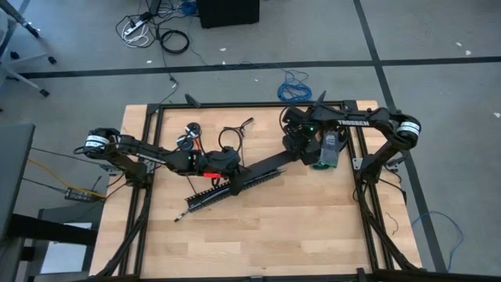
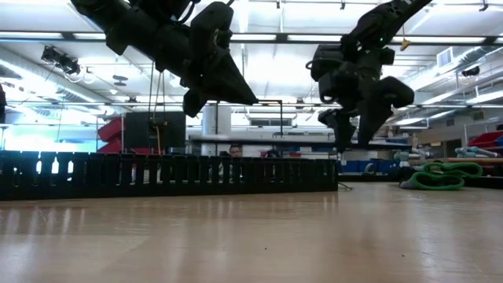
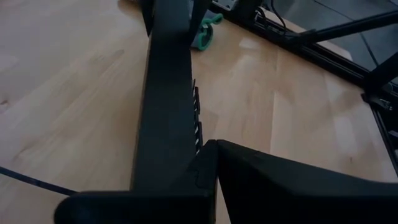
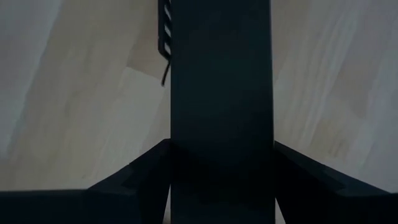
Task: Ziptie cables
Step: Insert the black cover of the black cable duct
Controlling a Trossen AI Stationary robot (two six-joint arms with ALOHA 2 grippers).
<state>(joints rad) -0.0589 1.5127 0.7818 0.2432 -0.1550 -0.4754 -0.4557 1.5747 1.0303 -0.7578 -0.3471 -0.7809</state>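
Task items: a loose black cable lies looped on the worktop above the strip in the high view; no zipties can be made out in any view. Also visible is a long black perforated strip [image 1: 235, 182] lying diagonally across the middle of the worktop [image 1: 313, 227], running from about 8 o'clock up toward 2 o'clock in the high view. In the low view it reads as a slotted black wall [image 2: 169, 174] standing on edge across the worktop.

Left pincer [image 1: 227, 166]: near the worktop centre, directly over the strip's mid-length. Left wrist view shows its dark fingers [image 3: 280, 186] filling the foreground, shut together, with the strip [image 3: 168, 93] passing beneath them; whether they press on it cannot be told.

Right pincer [image 1: 296, 149]: at the strip's upper end, roughly 1 o'clock from centre. Right wrist view is mostly blocked by the strip [image 4: 221, 74], seen flat-on between the fingers [image 4: 130, 180]; contact cannot be told. A little slotted edge shows beside it.

Low view: both pincers hang above the strip, tips hard to separate from the arm bodies.

A green-and-grey object [image 1: 329, 149] sits beside the right arm; a green item [image 3: 204, 34] shows partly in the left wrist view, cut off by the strip.
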